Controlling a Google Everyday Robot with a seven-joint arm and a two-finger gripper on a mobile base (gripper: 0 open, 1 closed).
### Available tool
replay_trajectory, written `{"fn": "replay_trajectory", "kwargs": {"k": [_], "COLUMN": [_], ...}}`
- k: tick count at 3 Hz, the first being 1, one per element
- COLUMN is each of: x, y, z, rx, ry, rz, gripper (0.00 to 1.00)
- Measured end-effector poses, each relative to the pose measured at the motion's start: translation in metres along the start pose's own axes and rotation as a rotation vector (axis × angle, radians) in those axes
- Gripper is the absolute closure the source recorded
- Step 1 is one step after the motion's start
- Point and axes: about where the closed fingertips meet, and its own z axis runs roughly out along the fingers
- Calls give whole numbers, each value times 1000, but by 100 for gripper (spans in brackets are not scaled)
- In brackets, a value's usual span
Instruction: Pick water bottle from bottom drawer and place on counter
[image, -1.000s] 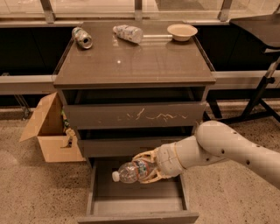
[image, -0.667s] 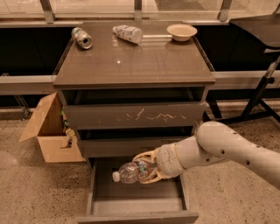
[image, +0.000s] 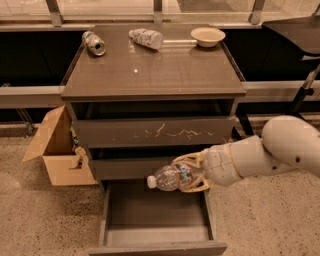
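The water bottle (image: 170, 178) is a small clear bottle with a white cap and a red-and-green band. It lies on its side, cap to the left, held in my gripper (image: 189, 174), which is shut on it. The bottle hangs above the open bottom drawer (image: 155, 220), just in front of the middle drawer's front. The drawer inside looks bare. The counter (image: 150, 70) is the glossy dark top of the cabinet, well above the gripper. My white arm reaches in from the right.
On the counter lie a silver-green can (image: 93, 43) at the back left, a fatter patterned-label bottle (image: 146, 37) at the back middle and a beige bowl (image: 208, 35) at the back right. An open cardboard box (image: 55, 147) stands on the floor left of the cabinet.
The gripper with the water bottle has risen slightly from inside the bottom drawer, to the level of the middle drawer's front.
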Motion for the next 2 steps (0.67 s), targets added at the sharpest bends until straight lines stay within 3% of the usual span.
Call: {"fn": "replay_trajectory", "kwargs": {"k": [2], "x": [-18], "y": [-69], "z": [-103], "rx": [-6], "ry": [184], "rz": [-37], "gripper": [100]}}
